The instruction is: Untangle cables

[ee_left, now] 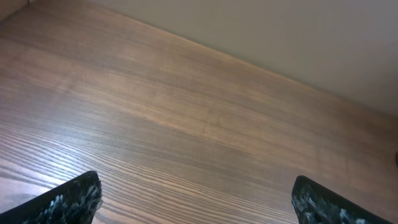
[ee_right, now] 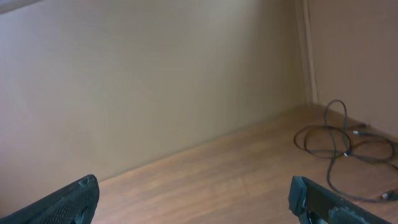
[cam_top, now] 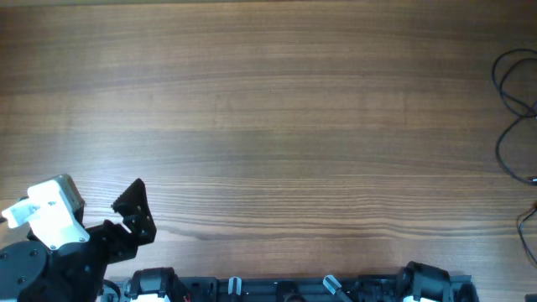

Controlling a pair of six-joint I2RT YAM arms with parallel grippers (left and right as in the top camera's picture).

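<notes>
The cables (cam_top: 513,109) are thin black cords lying in tangled loops at the table's far right edge, partly cut off by the frame. In the right wrist view they (ee_right: 342,146) lie ahead and to the right, with small silvery plugs showing. My right gripper (ee_right: 193,199) is open and empty, well short of them. My left gripper (cam_top: 138,214) sits at the front left of the table, far from the cables. It (ee_left: 196,199) is open and empty above bare wood.
The wooden table (cam_top: 268,126) runs wide between both arms. A beige wall (ee_right: 155,74) stands behind it, with a corner near the cables. Arm bases (cam_top: 294,285) line the front edge.
</notes>
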